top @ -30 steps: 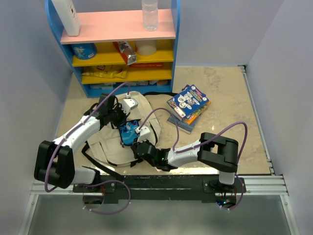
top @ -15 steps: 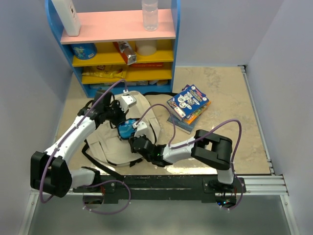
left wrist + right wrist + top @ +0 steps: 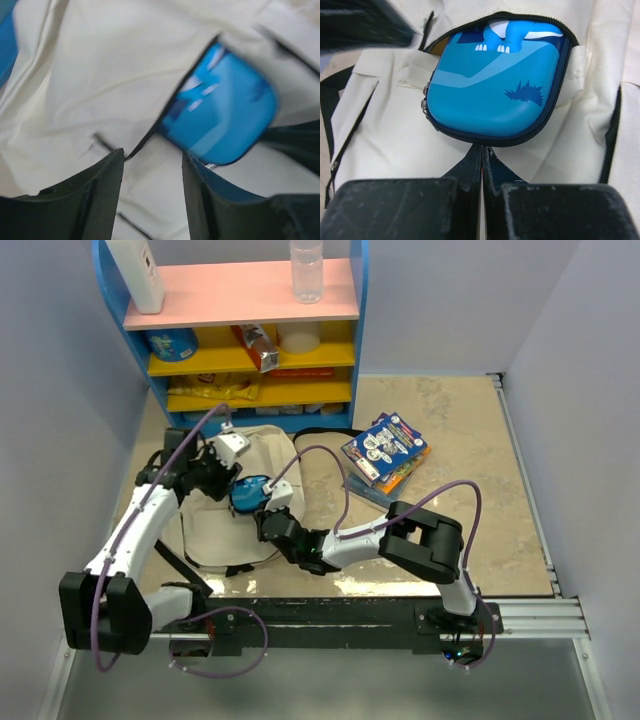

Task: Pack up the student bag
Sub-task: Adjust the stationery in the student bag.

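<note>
**1. Student bag (image 3: 215, 535).** It is soft cream woven fabric with black straps and black zip lines. It lies flat on the marbled beige bench (image 3: 460, 470), left of centre in the top view.

**2. Front pocket.** Its mouth is edged by a black zip (image 3: 506, 14) and stands open. A pencil case (image 3: 495, 95) sits partway inside. The upper end of the case is tucked under the zip edge. The lower, rounded end lies out over the cream fabric.

**3. Pencil case.** It is a rounded rectangle with a smooth, glossy blue shell and a dark zip round the rim. The print shows lighter and darker blue bands, white claw shapes and a dark spiky silhouette.

**4. My right tool (image 3: 482, 150).** The matte black fingers are together, with only a hairline seam between them. Their tips touch the lower zip rim of the case. I cannot tell whether they nip anything.

**5. My left tool (image 3: 151, 160).** The fingers stand apart over the cream fabric, just beside the pocket mouth. This view is blurred, so I cannot tell whether they touch the cloth.

**6. Surroundings.**
- A stack of picture books (image 3: 386, 450) lies right of centre. The cover print is too small to read.
- A blue-sided shelf unit (image 3: 245, 295) with a pink top board and yellow lower boards stands at upper left.
- A clear bottle (image 3: 306, 270) stands on the top board.
</note>
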You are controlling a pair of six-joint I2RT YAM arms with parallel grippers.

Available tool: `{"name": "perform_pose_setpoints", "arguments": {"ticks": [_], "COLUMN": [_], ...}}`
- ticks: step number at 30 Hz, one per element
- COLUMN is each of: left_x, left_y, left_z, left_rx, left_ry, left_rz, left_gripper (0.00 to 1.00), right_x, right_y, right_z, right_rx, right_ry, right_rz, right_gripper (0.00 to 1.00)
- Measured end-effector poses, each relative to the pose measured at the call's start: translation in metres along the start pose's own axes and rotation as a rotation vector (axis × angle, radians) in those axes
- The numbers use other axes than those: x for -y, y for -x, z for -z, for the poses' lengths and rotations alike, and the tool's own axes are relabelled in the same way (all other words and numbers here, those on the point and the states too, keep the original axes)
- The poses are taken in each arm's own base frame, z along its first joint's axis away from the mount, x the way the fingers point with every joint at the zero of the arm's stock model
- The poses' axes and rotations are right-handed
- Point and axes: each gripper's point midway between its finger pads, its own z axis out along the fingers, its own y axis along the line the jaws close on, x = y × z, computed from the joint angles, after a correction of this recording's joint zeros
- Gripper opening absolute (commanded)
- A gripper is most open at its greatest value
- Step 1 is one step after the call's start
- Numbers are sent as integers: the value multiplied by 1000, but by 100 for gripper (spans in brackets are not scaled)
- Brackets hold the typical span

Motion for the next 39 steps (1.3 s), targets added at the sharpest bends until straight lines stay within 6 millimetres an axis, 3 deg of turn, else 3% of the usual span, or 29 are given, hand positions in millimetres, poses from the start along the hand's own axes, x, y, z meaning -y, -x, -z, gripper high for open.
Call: {"name": "perform_pose_setpoints", "arguments": {"ticks": [4,7,10,13,15,17,18,19,20,22,24,26,28,32,34,39], "left_x": [-58,-84,-86,-74,-68,-69,-71,-72,-74,-74,-71,-67,-63,-52,-49,-46], "left_y": [-52,-95,-122,-138,-142,-140,-138,-137,-136,-136,-137,-136,-134,-129,-127,-122], "left_z": [13,13,2,-8,-11,-13,-15,-16,-18,-21,-23,-25,-26,-30,-31,-28], "left_rx": [-90,-179,-242,-268,-267,-255,-246,-238,-230,-218,-209,-199,-192,-170,-162,-143], "left_ry": [138,156,115,71,53,50,53,53,55,55,47,32,18,-24,-35,-47], "left_rz": [93,141,155,149,148,143,139,137,134,129,123,120,109,81,71,51], "left_gripper": [58,57,57,58,58,57,57,57,56,51,38,24,19,6,5,3], "right_x": [9,14,20,33,45,55,58,60,61,59,53,44,27,-12,-20,-5], "right_y": [-4,-7,-9,-12,-11,-4,1,6,12,23,30,31,25,17,12,-3], "right_z": [2,2,3,5,9,14,16,17,17,18,19,22,26,22,18,1], "right_rx": [-5,-9,-16,-26,-28,-20,-14,-6,3,18,27,23,3,-21,-33,-64], "right_ry": [-23,-45,-75,-128,-169,-206,-216,-222,-226,-215,-191,-165,-131,-79,-66,-102], "right_rz": [3,-1,-8,-6,-13,-33,-47,-60,-73,-96,-107,-95,-71,-51,-46,-19], "right_gripper": [0,0,0,0,0,9,15,31,36,49,56,65,73,80,82,84]}}
